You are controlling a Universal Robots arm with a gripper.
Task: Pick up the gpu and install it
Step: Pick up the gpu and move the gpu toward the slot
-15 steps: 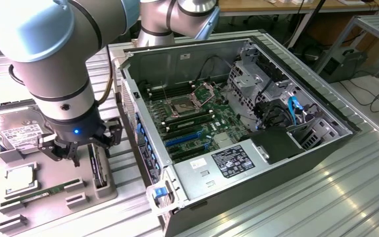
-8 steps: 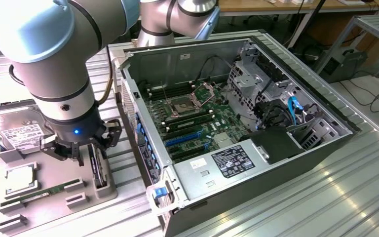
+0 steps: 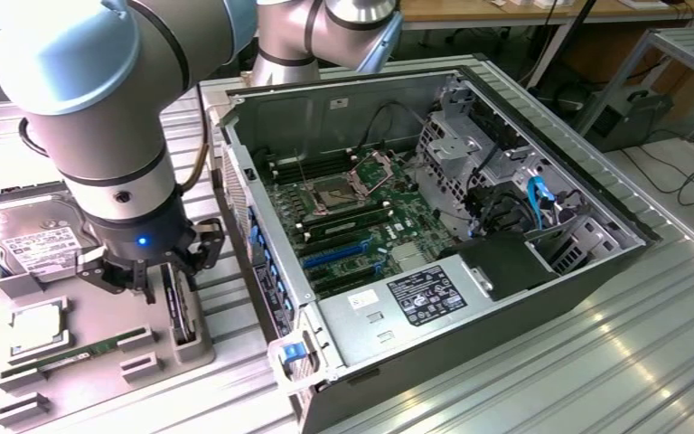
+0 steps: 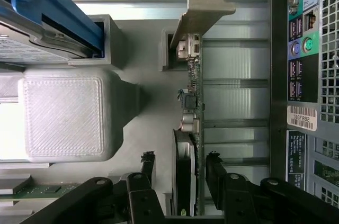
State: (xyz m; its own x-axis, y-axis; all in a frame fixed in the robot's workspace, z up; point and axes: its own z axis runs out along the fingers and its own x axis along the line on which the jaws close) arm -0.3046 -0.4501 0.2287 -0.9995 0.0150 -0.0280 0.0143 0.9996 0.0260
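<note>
Claw [image 4: 180, 161]: apart. One finger [image 4: 214, 170] stands on each side of the gpu [image 4: 192, 113], and a thin strip of grey shows beside the card, so it is not clamped.
Gpu: it stands on its long edge in a slot of the grey holder [image 4: 140, 144], on the desk [image 3: 564, 380]. It is outside the computer case [image 3: 504, 362], on the exterior view's left of it. Its metal bracket [image 4: 204, 7] is at the end away from the claw.
Step in hand: I judge it is the grasp of the card in the holder.
Doing it well: I think the fingers should press on the flat faces, centred and square to the card. They should not squeeze the fan, and the card should stay upright in its slot.
Count: one claw, one gpu, one hard drive [image 3: 33, 240], one memory stick [image 3: 76, 354], one processor chip [image 3: 36, 330], one computer case.
</note>
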